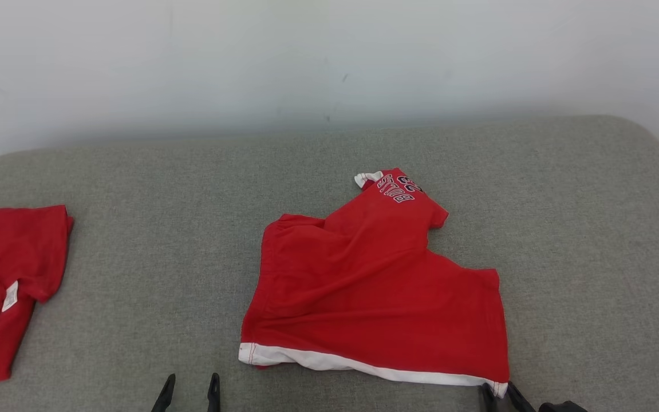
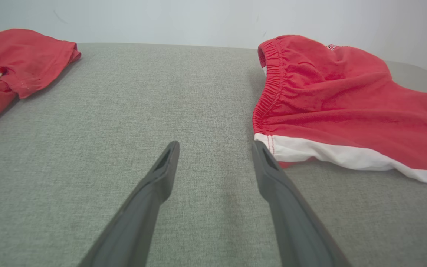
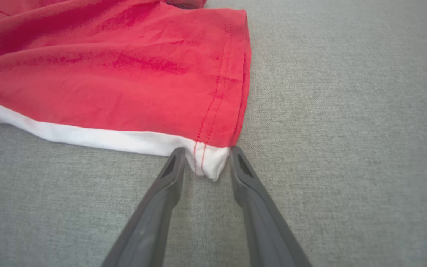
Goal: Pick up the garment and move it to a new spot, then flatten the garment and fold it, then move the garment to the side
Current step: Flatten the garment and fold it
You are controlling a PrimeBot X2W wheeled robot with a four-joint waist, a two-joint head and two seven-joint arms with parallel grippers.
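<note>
— Where is the garment?
— The red cotton shorts with a white hem band (image 1: 375,292) lie rumpled in the middle of the grey fabric-padded bench (image 1: 134,229), not yet lifted.
— Your right pincer?
— My right pincer (image 3: 206,150) sits low on the bench with the white hem corner (image 3: 209,165) between its fingers. Whether they truly bite, I cannot tell. A corner makes a clean handle.
— The left?
— My left pincer (image 2: 216,144) hangs spread wide over bare bench just beside the other hem corner, gripping nothing. I judge it should take that corner, so the cloth rises evenly.
— That second red garment (image 1: 14,274)?
— Well apart, at the bench's left edge.
</note>
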